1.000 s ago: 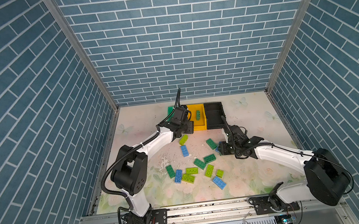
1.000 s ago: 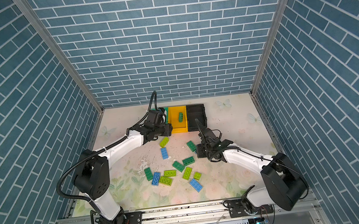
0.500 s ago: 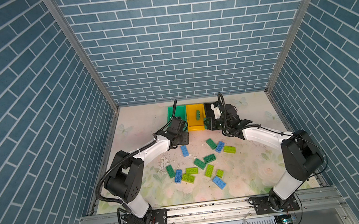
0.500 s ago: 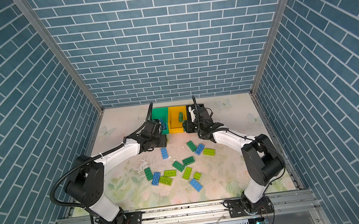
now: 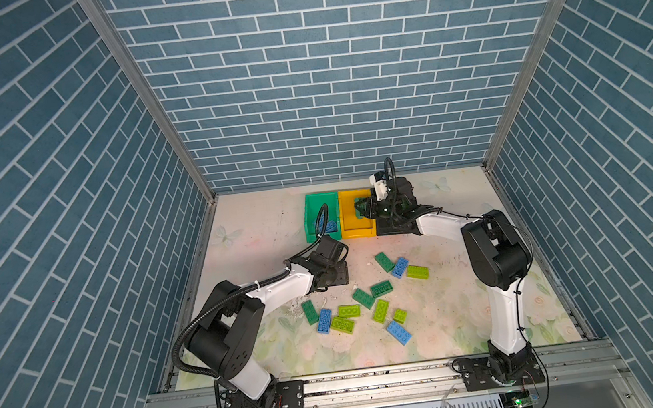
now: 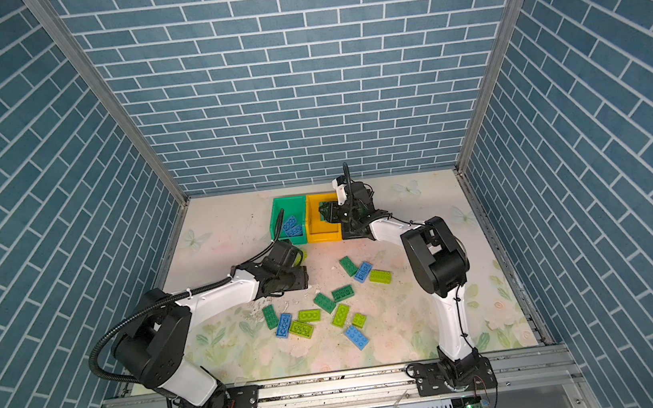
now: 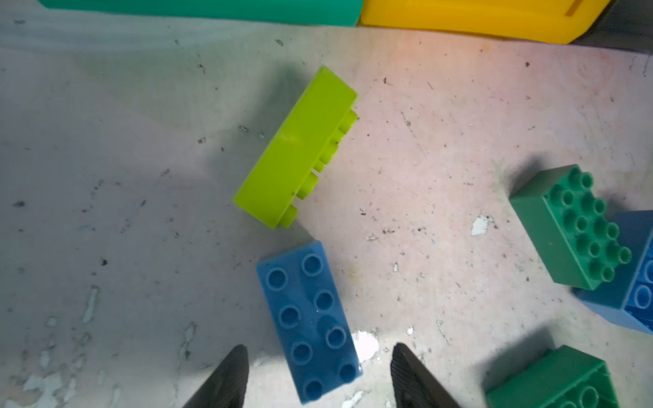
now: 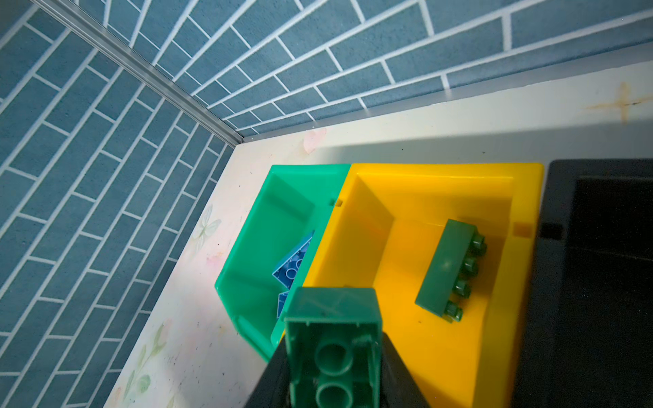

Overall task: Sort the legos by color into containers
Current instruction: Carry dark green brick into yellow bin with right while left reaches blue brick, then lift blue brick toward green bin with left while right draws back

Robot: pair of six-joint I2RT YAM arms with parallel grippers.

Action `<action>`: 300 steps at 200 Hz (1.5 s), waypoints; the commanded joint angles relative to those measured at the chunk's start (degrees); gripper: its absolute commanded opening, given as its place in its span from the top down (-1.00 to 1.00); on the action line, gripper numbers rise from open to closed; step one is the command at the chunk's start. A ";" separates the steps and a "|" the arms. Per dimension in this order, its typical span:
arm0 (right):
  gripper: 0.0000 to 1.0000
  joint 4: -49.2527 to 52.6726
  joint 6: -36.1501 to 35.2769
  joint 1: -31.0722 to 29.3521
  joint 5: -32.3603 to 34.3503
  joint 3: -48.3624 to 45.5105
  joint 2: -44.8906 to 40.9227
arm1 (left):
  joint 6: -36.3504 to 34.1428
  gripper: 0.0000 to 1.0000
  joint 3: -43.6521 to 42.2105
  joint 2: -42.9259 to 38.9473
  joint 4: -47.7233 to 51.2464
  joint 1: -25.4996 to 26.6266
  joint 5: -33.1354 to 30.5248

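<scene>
Both arms have moved: the right one swung from the loose pile up to the bins, the left one pulled back from the bins down to the table. Now the right gripper is clenched on a dark green brick, jaws on its two long sides, hollow underside facing the wrist camera. It hangs over the front of the yellow bin, close to the wall it shares with the green bin. A second dark green brick lies on its side inside the yellow bin, and blue bricks sit in the green bin. The black bin stands on the other side of the yellow one, touching it; contents too dark to tell. The left gripper is released and low over the table, jaws apart on either side of a blue brick lying studs up, with a gap at each side. A lime brick on its side sits just beyond the blue brick's far end, near the fronts of the green and yellow bins. The loose bricks in blue, dark green and lime lie scattered mid-table between the arms in both top views
</scene>
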State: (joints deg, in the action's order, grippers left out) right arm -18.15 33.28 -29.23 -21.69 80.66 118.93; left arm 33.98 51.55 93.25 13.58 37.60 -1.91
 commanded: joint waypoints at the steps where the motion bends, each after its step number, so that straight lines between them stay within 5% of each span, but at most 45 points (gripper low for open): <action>1: 0.40 -1.89 2.73 0.05 -0.87 2.71 1.94 | 4.09 -0.33 -0.97 0.49 -1.69 0.61 -1.91; 78: -0.27 1.68 2.08 0.15 1.30 4.08 1.71 | 4.08 -0.21 2.55 5.38 -0.33 1.15 -5.23; 192: -0.37 1.41 -0.16 0.07 1.84 -5.14 -9.06 | 3.29 0.28 2.91 6.20 0.82 1.14 -7.40; 242: -0.71 6.53 -6.65 0.17 1.68 -9.41 -13.61 | 1.43 0.54 0.83 2.56 0.34 1.09 -6.35; 300: -0.71 14.22 -15.45 0.30 3.39 -16.15 -21.78 | -3.82 0.58 5.17 -2.23 4.41 -0.71 -6.09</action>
State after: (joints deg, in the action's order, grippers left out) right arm -8.99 24.27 -29.17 -19.73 66.17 101.58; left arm 33.08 53.71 93.47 15.38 37.93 -7.46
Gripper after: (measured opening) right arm 0.857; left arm 0.356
